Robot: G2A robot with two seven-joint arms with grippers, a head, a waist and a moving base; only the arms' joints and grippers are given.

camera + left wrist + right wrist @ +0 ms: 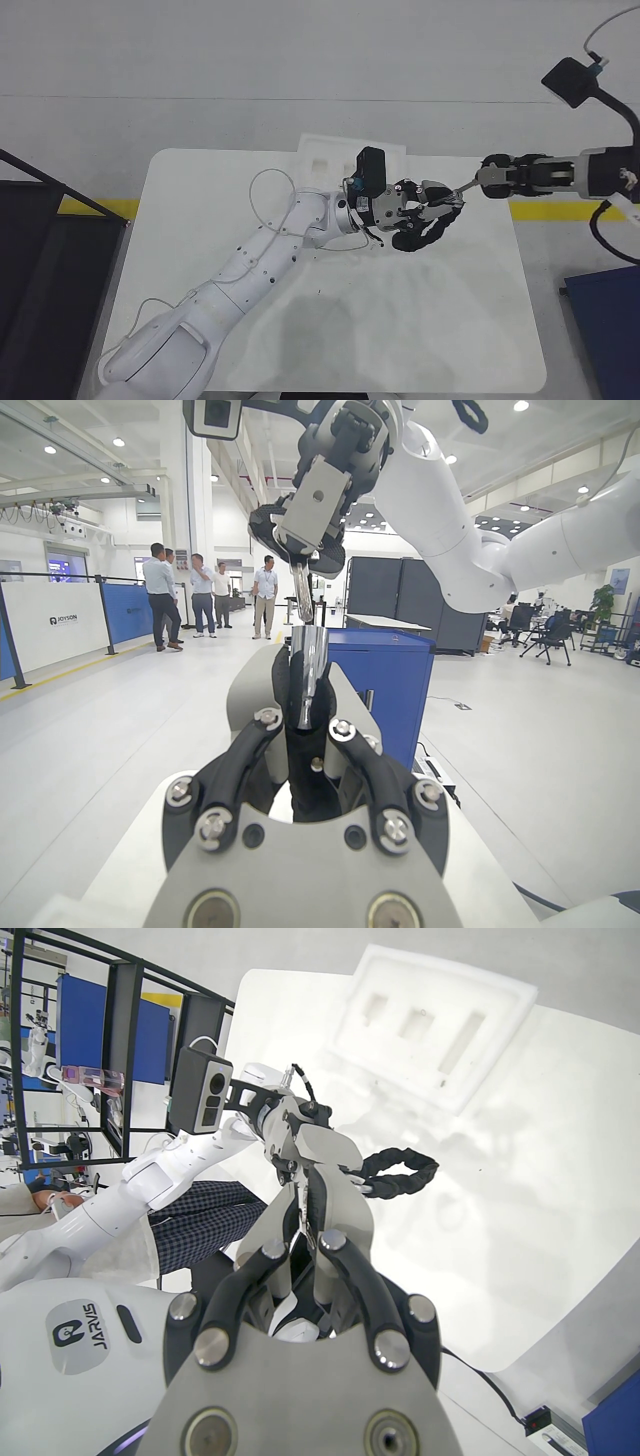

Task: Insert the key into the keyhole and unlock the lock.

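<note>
We find the left claw [428,203] clamped on the chrome cylinder lock [309,665], its black cable loop [425,237] over the white worktop [250,200] | flat silver key [303,592], tip just beside the cylinder's end | right claw [480,182] pinching the key's head | we judge it thin, stiff, slippery: grip at the head.

Key [302,597] and lock [309,660] are silver, loop [400,1173] black, table [450,330] white.

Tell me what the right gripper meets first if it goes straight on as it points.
The key in the right gripper reaches the chrome end of the lock in the left gripper first. Its tip looks almost on it; whether it would slide in is unclear.
</note>
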